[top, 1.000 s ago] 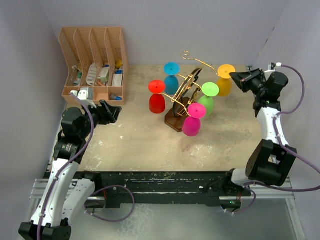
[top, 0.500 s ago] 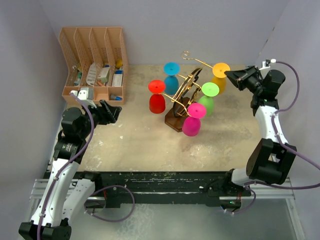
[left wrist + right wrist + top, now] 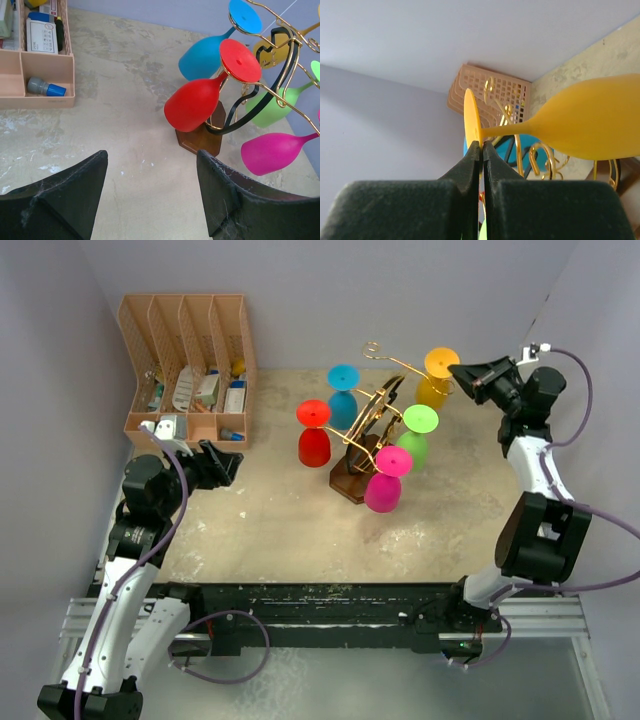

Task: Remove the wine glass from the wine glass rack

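Note:
The gold wire wine glass rack (image 3: 378,405) stands on a dark wooden base (image 3: 350,480) mid-table. Red (image 3: 315,437), blue (image 3: 343,395), green (image 3: 415,437) and pink (image 3: 384,480) glasses hang on it upside down. My right gripper (image 3: 462,373) is shut on the foot rim of the yellow wine glass (image 3: 435,378), held high at the rack's far right; in the right wrist view its fingertips (image 3: 481,146) pinch the yellow foot (image 3: 471,117) and the bowl (image 3: 590,120) points right. My left gripper (image 3: 228,465) is open and empty, left of the rack (image 3: 260,85).
A tan slotted organizer (image 3: 190,365) with small items stands at the far left corner. The back wall runs close behind the rack. Bare tabletop (image 3: 270,530) lies in front of the rack. The right wall is close to my right arm.
My right gripper has lifted and carried the yellow glass up and leftward toward the back wall. The left arm has not moved.

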Action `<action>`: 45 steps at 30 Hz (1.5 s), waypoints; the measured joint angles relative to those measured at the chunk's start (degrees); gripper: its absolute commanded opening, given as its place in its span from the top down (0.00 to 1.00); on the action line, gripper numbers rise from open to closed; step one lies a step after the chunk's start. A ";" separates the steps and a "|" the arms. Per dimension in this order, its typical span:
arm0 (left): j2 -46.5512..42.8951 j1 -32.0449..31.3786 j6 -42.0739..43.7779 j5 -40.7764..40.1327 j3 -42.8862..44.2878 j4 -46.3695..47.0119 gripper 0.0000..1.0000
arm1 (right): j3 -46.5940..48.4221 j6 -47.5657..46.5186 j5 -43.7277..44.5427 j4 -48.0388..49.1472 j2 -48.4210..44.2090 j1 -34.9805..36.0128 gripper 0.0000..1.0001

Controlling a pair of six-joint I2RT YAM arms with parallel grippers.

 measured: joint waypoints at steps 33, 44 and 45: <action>-11.89 -0.79 -10.99 -14.34 43.34 -37.40 0.27 | 31.63 -77.68 51.39 -38.66 -5.29 73.77 1.00; -7.58 -6.47 -14.60 -15.02 48.48 -47.58 0.21 | -7.10 -113.98 88.72 -1.55 -5.95 103.45 1.00; -6.62 -6.51 -14.56 -14.51 48.46 -47.63 0.21 | -9.05 -116.69 90.92 2.21 -3.61 105.04 1.00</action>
